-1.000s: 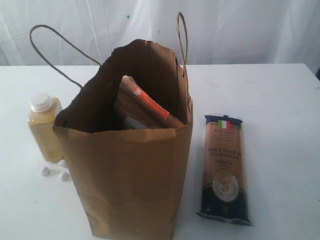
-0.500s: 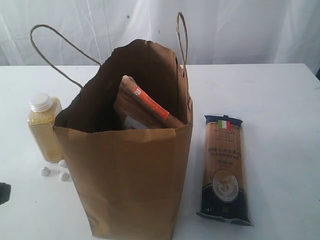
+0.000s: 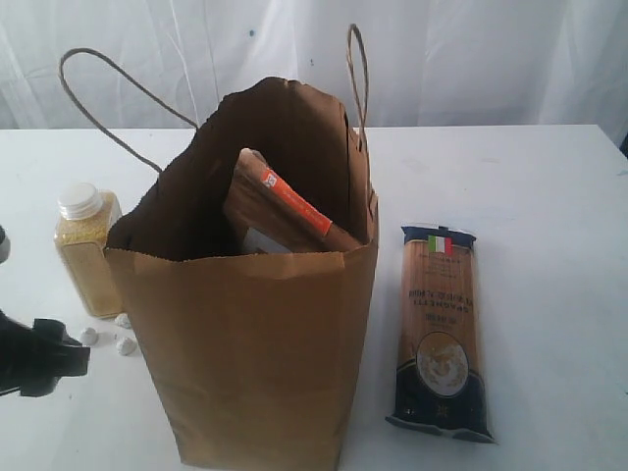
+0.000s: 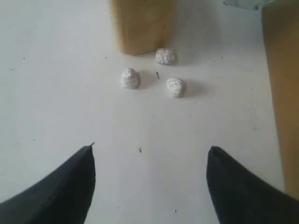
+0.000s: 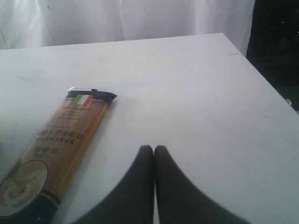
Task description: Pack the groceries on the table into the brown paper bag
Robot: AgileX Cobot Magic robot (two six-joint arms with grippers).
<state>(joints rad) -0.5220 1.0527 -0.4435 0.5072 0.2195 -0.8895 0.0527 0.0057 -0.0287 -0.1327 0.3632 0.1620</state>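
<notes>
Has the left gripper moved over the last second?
Yes. The left gripper entered from the exterior view's left edge, nearing the white lumps by the yellow-grain bottle.

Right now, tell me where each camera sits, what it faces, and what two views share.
Exterior: off the arms, raised, looking down on the brown paper bag, bottle and spaghetti packet; left gripper shows lower left.
Left wrist: low over the table, facing three white lumps and the bottle; its open fingers show.
Right wrist: low, facing along the spaghetti packet; shut right gripper shows.
Shared: exterior and left wrist both see the bottle.
</notes>
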